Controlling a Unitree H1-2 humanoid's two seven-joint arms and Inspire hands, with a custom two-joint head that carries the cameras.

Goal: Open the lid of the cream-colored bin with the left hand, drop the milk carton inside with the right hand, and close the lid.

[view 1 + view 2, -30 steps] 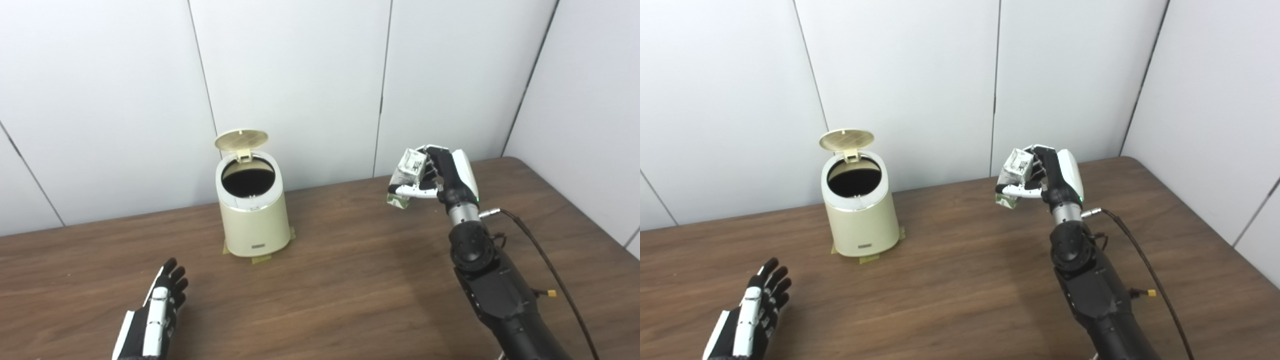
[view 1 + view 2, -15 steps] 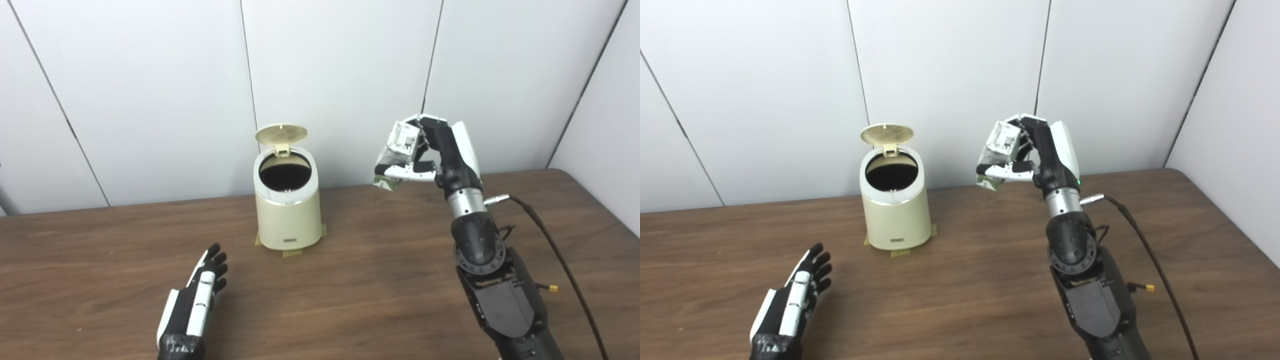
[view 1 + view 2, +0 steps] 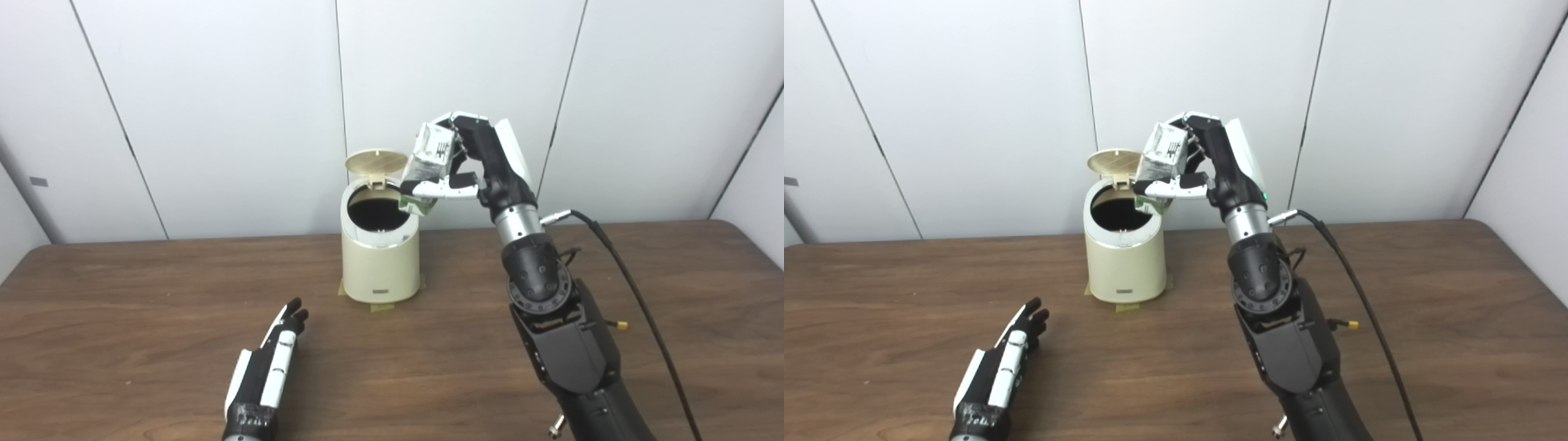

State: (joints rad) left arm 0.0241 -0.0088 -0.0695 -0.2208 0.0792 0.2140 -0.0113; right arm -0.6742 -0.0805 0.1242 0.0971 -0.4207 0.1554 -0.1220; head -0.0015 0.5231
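Two hands work over a brown wood-grain tabletop [image 3: 122,318] backed by plain white wall panels [image 3: 233,110]. Raised at the end of its black arm, the right hand [image 3: 481,165] grips a small boxy milk carton [image 3: 429,168], white with print and a green base, tilted. Just left of and below that hand stands the cream-colored bin [image 3: 380,257], a smooth rounded cylinder with a pale rim, on bits of tape [image 3: 383,306]; its round ribbed lid [image 3: 376,162] stands open at the back, and the carton's lower end hangs over the right edge of the dark mouth. A black cable [image 3: 637,294] trails from the right wrist. Well apart, near the front edge, the left hand [image 3: 275,355] hovers, empty, fingers extended toward the bin.
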